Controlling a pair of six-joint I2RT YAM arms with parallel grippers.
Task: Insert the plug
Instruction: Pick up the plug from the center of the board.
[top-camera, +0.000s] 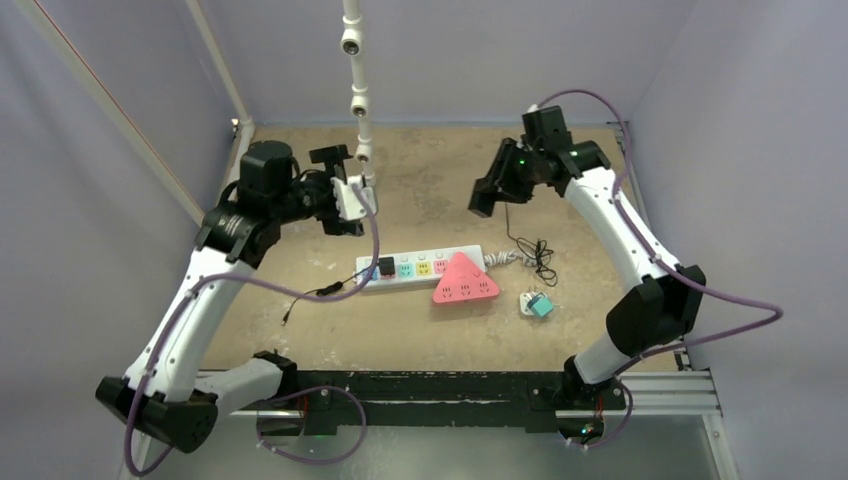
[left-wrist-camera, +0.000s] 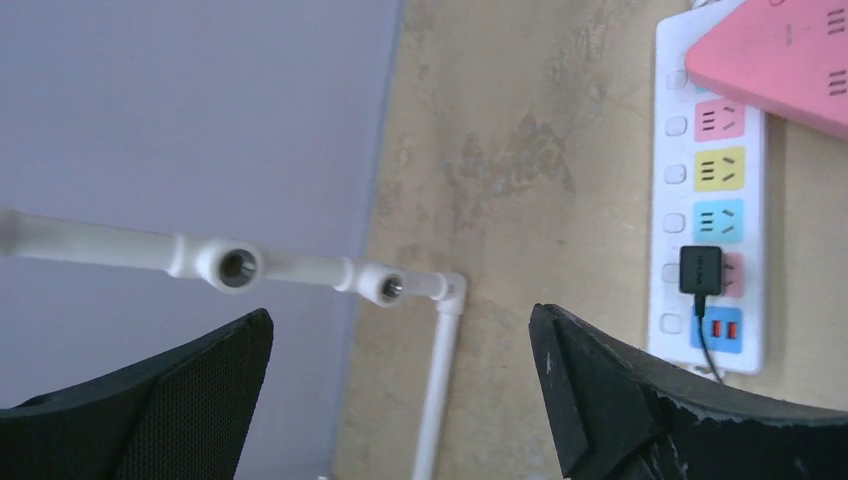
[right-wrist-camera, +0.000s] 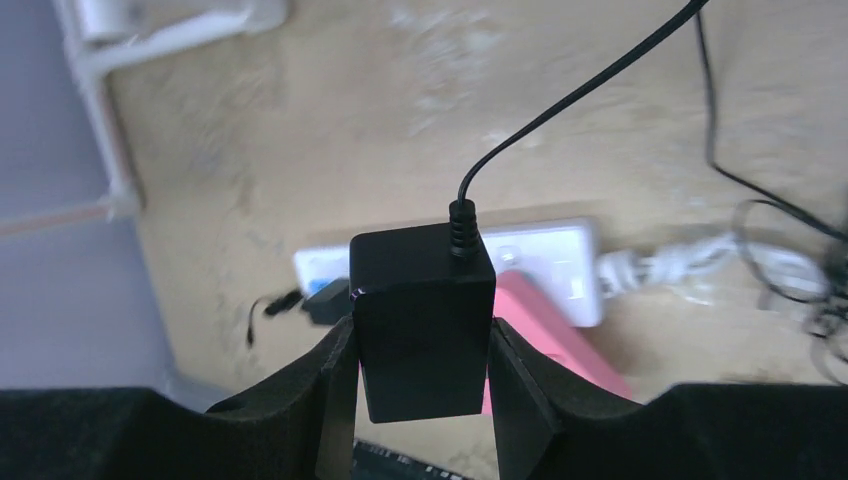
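Right claw (right-wrist-camera: 420, 332) pinches the black boxy plastic plug (right-wrist-camera: 420, 270), high & well apart from the long white plastic power strip (top-camera: 400, 271) below it (left claw (left-wrist-camera: 400, 315) spread, empty); risk: cord (right-wrist-camera: 560, 105) drag tilts plug, or pink triangular plastic adapter (top-camera: 465, 281) below the claw blocks the approach.
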